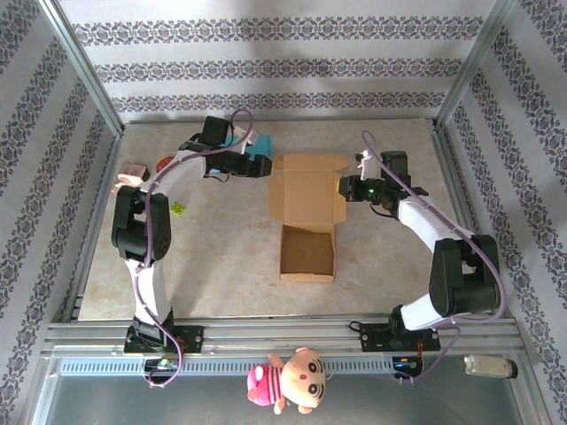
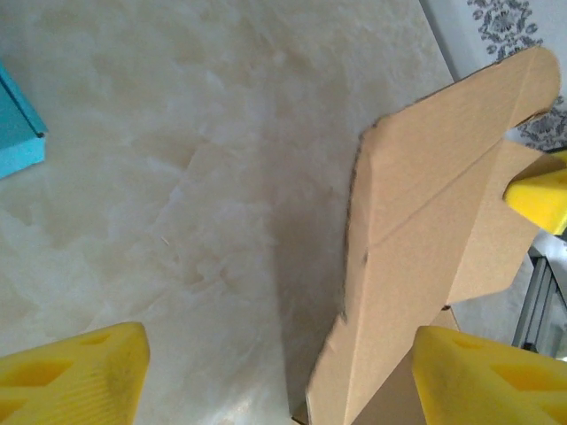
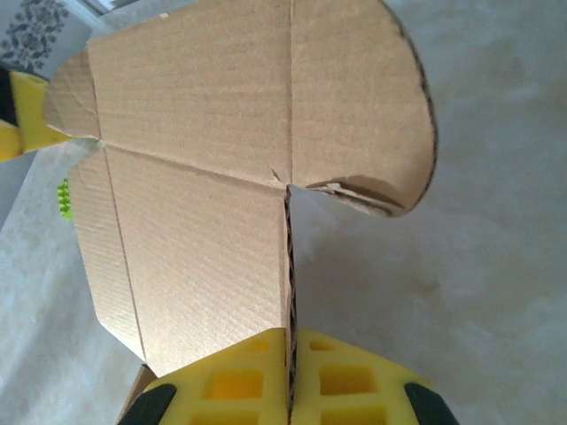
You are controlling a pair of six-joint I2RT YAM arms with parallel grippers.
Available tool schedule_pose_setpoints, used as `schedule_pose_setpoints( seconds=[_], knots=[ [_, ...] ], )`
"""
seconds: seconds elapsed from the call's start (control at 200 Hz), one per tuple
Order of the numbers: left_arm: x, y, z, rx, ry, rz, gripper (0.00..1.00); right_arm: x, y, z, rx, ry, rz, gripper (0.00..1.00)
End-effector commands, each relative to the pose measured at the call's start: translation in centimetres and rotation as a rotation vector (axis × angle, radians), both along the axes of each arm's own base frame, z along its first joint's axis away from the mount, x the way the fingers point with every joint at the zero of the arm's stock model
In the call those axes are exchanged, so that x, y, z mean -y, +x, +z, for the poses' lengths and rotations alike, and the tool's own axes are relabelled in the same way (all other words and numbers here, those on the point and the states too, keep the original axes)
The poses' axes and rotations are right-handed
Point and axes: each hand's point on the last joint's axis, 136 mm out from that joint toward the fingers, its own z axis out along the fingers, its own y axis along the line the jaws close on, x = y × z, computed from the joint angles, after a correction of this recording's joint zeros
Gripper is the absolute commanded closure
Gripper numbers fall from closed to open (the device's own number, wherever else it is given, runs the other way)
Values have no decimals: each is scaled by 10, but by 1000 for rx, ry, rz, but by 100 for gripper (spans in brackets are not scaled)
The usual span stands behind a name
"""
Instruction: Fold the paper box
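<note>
The brown cardboard box (image 1: pixel 307 252) lies mid-table, its tray open and facing up, with the lid panel and side flaps (image 1: pixel 306 184) spread out behind it. My right gripper (image 1: pixel 344 189) is shut on the lid's right side flap. In the right wrist view its yellow pads (image 3: pixel 230 385) clamp the corrugated edge of the flap (image 3: pixel 190 257), which stands upright. My left gripper (image 1: pixel 263 166) is open at the lid's left side. In the left wrist view the raised left flap (image 2: pixel 416 239) stands between its wide-apart fingers (image 2: pixel 80 376), close to the right one.
A teal box (image 1: pixel 252 150) sits behind the left gripper, with its corner (image 2: pixel 18 133) showing in the left wrist view. A pink object (image 1: pixel 133 173) and a small green item (image 1: pixel 178 209) lie at the left. A plush doll (image 1: pixel 288 381) rests on the near rail.
</note>
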Motion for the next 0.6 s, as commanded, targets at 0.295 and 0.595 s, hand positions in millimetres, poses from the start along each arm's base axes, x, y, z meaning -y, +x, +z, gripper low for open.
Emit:
schedule_pose_setpoints(
  seconds=[0.295,0.595],
  knots=[
    [28,-28,-3,45,-114,-154,58,-14,15,27,157,-45,53,100],
    [34,-28,5,73,-68,-129,100,-20,19,28,141,-54,26,97]
  ],
)
